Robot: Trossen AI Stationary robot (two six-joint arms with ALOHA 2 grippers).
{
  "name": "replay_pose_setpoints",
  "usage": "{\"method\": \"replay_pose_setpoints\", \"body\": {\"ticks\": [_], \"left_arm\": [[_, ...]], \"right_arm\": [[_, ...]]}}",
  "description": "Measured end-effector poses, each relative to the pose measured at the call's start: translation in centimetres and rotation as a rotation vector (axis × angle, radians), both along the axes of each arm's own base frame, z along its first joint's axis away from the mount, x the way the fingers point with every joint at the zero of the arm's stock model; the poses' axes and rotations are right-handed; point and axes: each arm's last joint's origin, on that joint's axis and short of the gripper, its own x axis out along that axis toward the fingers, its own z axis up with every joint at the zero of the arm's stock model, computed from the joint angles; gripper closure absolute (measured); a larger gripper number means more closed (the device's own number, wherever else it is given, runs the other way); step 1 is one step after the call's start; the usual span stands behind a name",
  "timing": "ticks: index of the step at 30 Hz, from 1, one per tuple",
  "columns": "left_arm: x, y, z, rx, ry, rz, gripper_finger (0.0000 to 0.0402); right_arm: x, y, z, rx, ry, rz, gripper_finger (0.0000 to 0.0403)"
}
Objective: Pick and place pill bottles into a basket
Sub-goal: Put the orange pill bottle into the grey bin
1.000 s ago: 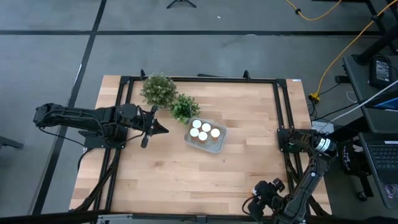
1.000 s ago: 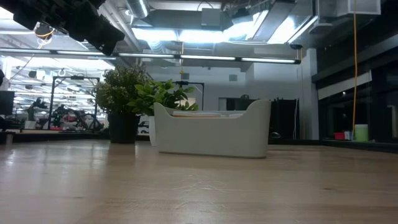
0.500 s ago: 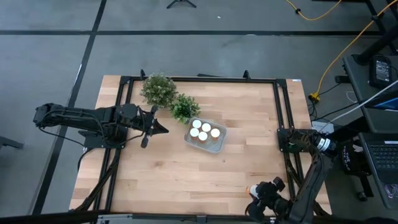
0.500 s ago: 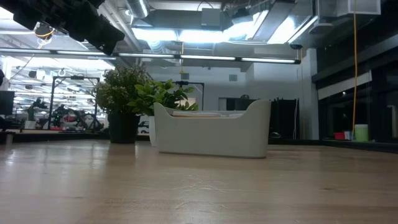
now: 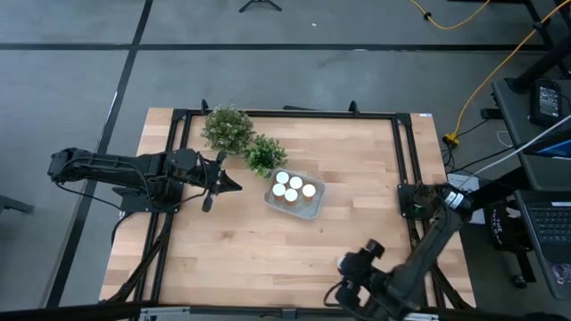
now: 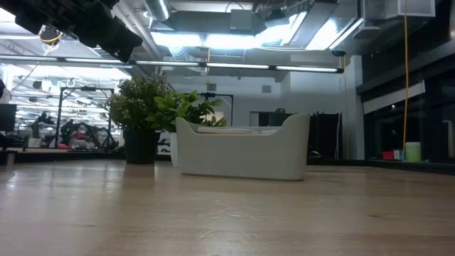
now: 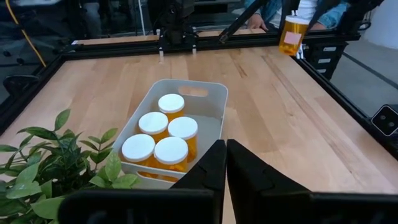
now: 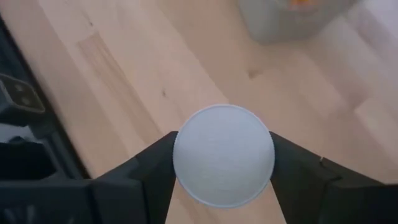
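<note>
The pale basket [image 5: 295, 194] stands at mid table beside two potted plants, with several white-capped orange pill bottles [image 7: 160, 140] upright inside it; it also shows in the low view [image 6: 242, 151]. My right gripper [image 5: 350, 267] is near the table's near edge, shut on one more pill bottle [image 8: 224, 163], which shows orange and upright in the left wrist view [image 7: 291, 35]. My left gripper [image 7: 225, 149] is shut and empty, held above the table to the left of the basket [image 5: 234, 185]. My right gripper pinches the pill bottle between its two fingers [image 8: 152, 171], one on each side at the white cap's rim [image 8: 184, 155]. The fingers point down from above. The bottle is upright, cap up, lifted clear of the table.
Two bushy green potted plants [image 5: 227, 127] [image 5: 264, 153] stand just behind and left of the basket. A black frame rail [image 5: 406, 169] runs along the table's sides. Bare wood lies between the right gripper and the basket. People show beyond the table's edge in the left wrist view.
My right gripper has gone along the near edge toward the table's left and a little toward the basket, carrying the pill bottle. The left arm and the basket have kept still.
</note>
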Motion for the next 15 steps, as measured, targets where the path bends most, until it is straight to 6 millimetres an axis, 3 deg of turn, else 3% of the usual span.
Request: {"method": "replay_pose_setpoints", "body": {"ticks": [6, 15], "left_arm": [[0.0, 0.0, 0.0, 0.0, 0.0, 0.0, 0.0398], [0.0, 0.0, -0.1, 0.0, 0.01, 0.0, 0.0393]], "right_arm": [[3.6, -1.8, 0.5, -0.037, -0.013, 0.143, 0.0178], [6.9, -6.2, 4.0, -0.102, -0.051, 0.335, 0.0178]]}}
